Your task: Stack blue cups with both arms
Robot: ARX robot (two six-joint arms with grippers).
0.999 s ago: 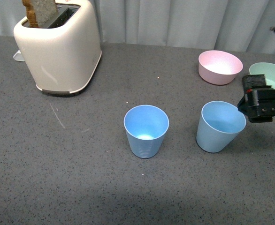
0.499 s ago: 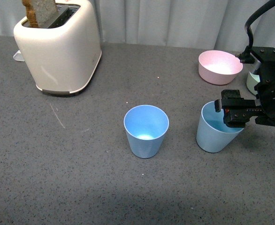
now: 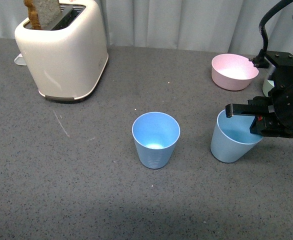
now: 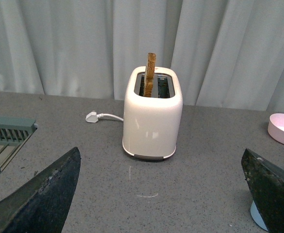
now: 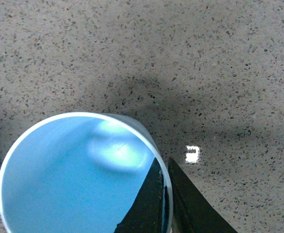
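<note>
Blue cup (image 3: pixel 230 141) on the right, upright, has its rim pinched inside the closed right pincer (image 5: pixel 164 167).

The right arm (image 3: pixel 286 102) has come in from the right side and now hides most of the green bowl (image 3: pixel 267 88). Its gripper (image 5: pixel 164 164) has moved onto the right cup (image 3: pixel 230 145): the fingers (image 5: pixel 149 208) now pinch the wall, one inside and one outside. This cup has shifted a little to the right.

The right hand (image 5: pixel 164 161) pinches, apparently tight, the rim of a blue cup (image 5: pixel 59 170); the left hand (image 4: pixel 160 151) hangs, jaws spread wide.
</note>
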